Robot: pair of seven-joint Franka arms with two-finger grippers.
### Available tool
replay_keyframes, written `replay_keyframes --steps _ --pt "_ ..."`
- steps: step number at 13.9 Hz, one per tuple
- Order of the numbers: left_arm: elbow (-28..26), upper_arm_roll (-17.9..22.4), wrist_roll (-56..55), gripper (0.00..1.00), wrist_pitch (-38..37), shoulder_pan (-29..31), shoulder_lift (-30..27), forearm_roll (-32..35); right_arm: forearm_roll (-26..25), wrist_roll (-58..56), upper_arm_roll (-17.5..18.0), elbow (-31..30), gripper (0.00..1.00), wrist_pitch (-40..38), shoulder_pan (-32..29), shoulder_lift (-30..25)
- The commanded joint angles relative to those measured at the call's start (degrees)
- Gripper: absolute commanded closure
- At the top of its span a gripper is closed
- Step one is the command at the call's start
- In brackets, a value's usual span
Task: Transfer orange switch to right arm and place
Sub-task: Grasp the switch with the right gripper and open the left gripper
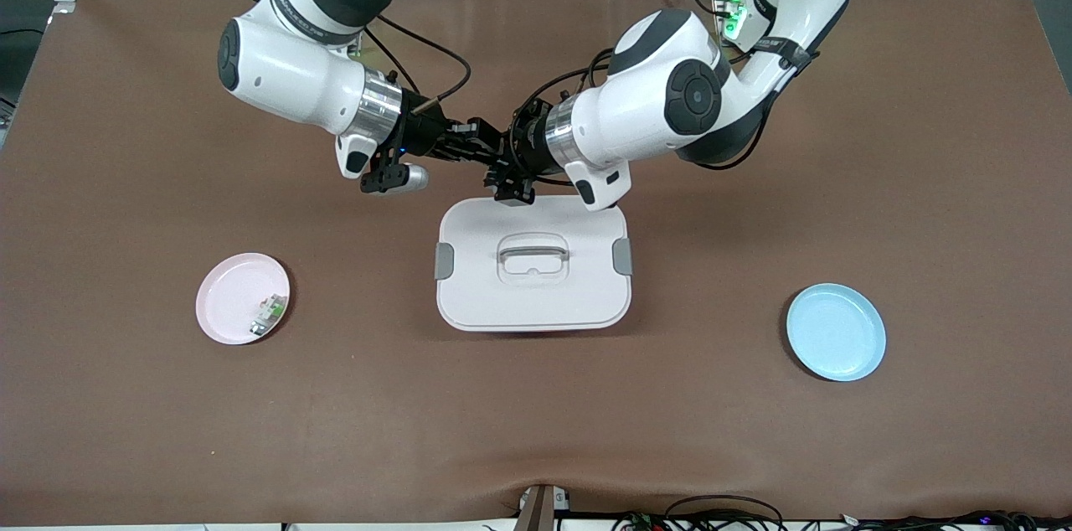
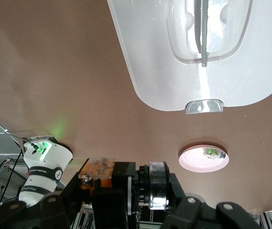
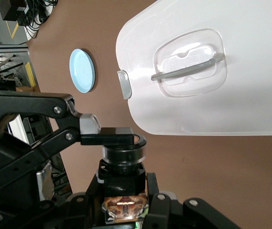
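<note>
Both grippers meet in the air above the counter-edge-side rim of the white lidded box, which sits at the counter's middle. The left gripper pinches the switch between its fingers. The right gripper has its fingers closed on the same switch, so both arms grip it at once. A pink plate holding a small green-and-white part lies toward the right arm's end. A blue plate lies toward the left arm's end.

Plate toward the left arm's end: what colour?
Light blue plate; clearest in the front view.
</note>
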Motion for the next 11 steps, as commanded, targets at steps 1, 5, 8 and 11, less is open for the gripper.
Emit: replay_keyframes --steps 1,5,8,11 --pt "0.99 0.32 -0.97 0.7 0.01 -0.47 -0.51 0.81 0.48 2.03 0.08 -0.07 1.0 -0.38 -0.39 0.03" --pt "0.99 0.15 -0.97 0.0 -0.25 -0.56 -0.94 0.72 0.57 2.03 0.08 -0.07 1.0 -0.47 -0.48 0.03" --pt "1.08 0.15 -0.97 0.0 -0.43 -0.48 -2.09 0.72 0.48 1.85 -0.01 0.02 1.0 -0.47 -0.48 -0.06" --pt "1.08 0.23 -0.62 0.0 -0.69 0.49 -3.31 0.81 0.39 1.07 -0.19 0.19 1.0 -1.34 -1.53 -0.23"
